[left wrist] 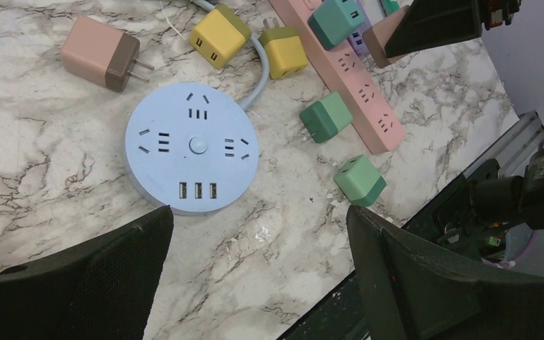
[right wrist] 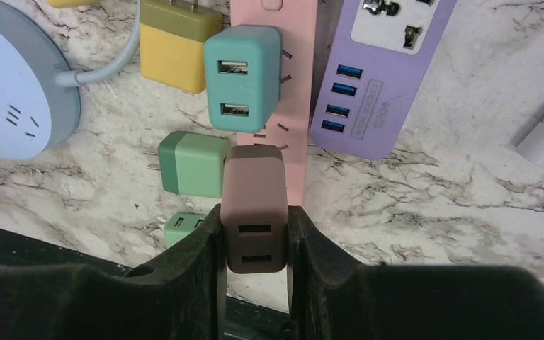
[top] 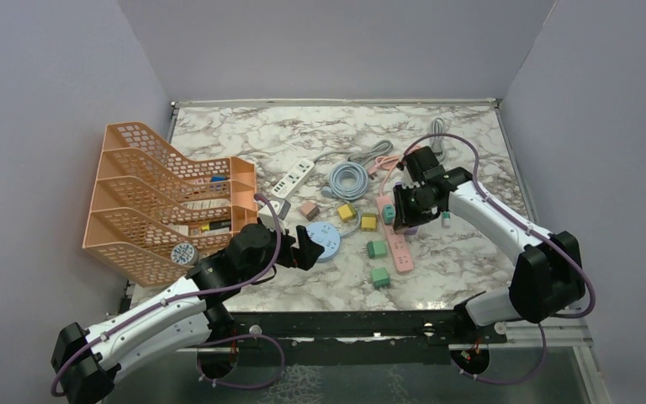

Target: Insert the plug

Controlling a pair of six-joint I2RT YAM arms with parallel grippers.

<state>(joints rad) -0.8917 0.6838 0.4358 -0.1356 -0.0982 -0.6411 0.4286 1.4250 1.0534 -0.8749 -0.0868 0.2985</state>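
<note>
Where the orange rack [top: 168, 198] stands: far left on the table, well apart from the job.
Left gripper [left wrist: 258, 227]: spread wide open with nothing in it, hanging above the round blue hub [left wrist: 192, 147].
Loose plugs: a pink plug [left wrist: 99, 61], yellow plugs [left wrist: 219, 35] and green plugs [left wrist: 360, 180] lie on the table around the hub.
Pink power strip [right wrist: 301, 85]: lies flat, to the right of the hub. A teal plug [right wrist: 244, 85] already sits in it.
Brown plug [right wrist: 255, 205]: this is the one to put in. It is held over the pink power strip, just beside the teal plug. Its metal pins point away and are hidden, so I cannot tell if they touch the strip yet.
Right gripper [top: 410, 210]: closed tight on the brown plug, with its fingers [right wrist: 209, 244] pressing one on each flat side.
Purple power strip [right wrist: 382, 78]: lies just beside the pink one, on its right.
How the plug will handle: it looks small, light and hard. Its smooth sides could slip or twist in the grip, and I think the pins could bend if they go in crooked.
Where to hold it: on the two flat sides, near the back end, so the pins stay free.
What to watch: the strip looks light and may slide when pushed, so the push should go straight down into the holes.
</note>
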